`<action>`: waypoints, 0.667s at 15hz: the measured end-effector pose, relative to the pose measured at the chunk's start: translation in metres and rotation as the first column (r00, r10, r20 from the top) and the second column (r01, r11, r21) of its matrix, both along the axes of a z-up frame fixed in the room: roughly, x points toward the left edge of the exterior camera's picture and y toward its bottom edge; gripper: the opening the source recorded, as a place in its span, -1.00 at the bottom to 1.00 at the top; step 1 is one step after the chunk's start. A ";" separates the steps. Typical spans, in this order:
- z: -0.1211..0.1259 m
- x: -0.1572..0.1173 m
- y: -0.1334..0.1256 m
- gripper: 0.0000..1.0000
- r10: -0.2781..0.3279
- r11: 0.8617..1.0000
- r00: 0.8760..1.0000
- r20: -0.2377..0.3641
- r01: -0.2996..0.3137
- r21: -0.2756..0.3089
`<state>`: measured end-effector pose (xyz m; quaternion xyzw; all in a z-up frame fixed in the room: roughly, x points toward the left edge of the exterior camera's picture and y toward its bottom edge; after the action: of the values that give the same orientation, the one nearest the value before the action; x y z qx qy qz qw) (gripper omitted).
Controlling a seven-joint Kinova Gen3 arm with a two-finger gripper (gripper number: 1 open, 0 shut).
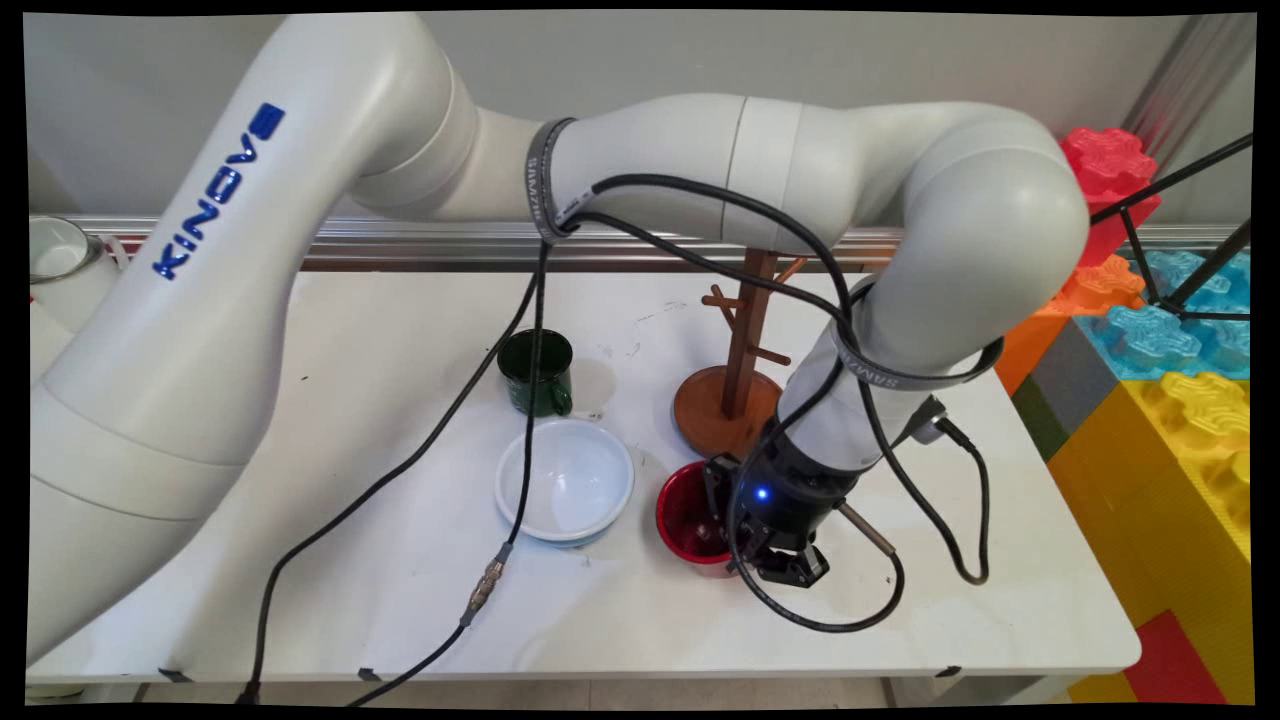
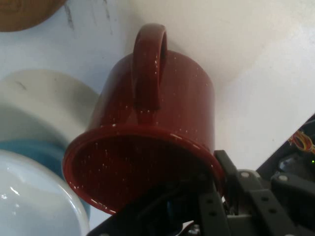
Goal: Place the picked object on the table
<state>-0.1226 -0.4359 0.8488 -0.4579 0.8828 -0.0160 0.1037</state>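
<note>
You have the gripper [image 1: 745, 545] down at the near right of the white table [image 1: 950, 620], on the red mug [image 1: 690, 515]. In the hand view the gripper [image 2: 214, 179] straddles the wall of the red mug [image 2: 162, 98] at its rim. One finger reaches inside the opening and the other lies against the outside, and the two stand close together. By that, you appear to have them closed on the rim. Your grip is not on the handle [image 2: 147, 64], which sits on the side of the mug toward the hand.

From the main view the mug looks upright, mouth up. It seems to rest on the table rather than hang above it, though the hand hides its right side, so you cannot be sure of contact there.

Just to the left of the red mug is the white bowl [image 1: 565, 480], blue on the outside; its rim [image 2: 34, 196] comes very near the mug, and the pictures do not show whether the two touch. Farther back stands a dark green mug [image 1: 537, 372], upright, with its handle toward the near side. The wooden mug tree [image 1: 735, 385] stands just beyond the red mug, and the edge of its round base [image 2: 24, 12] shows in a corner of the hand view. The pegs you can see on it carry nothing, but the arm covers its top. Bright foam blocks [image 1: 1180, 430] are stacked off the table's right end, apart from everything on it.
</note>
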 end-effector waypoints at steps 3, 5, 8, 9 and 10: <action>-0.003 -0.001 -0.003 -1.00 0.006 1.000 1.000 0.005 -0.006 0.011; -0.006 -0.001 -0.005 -1.00 0.011 1.000 1.000 0.008 -0.011 0.019; -0.008 -0.002 -0.007 -1.00 0.017 0.999 1.000 0.009 -0.017 0.028; -0.009 -0.002 -0.007 -1.00 0.019 0.999 1.000 0.009 -0.019 0.030; -0.010 -0.002 -0.008 -1.00 0.020 0.999 1.000 0.008 -0.021 0.031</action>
<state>-0.1247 -0.4439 0.8387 -0.4652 0.8778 -0.0029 0.1143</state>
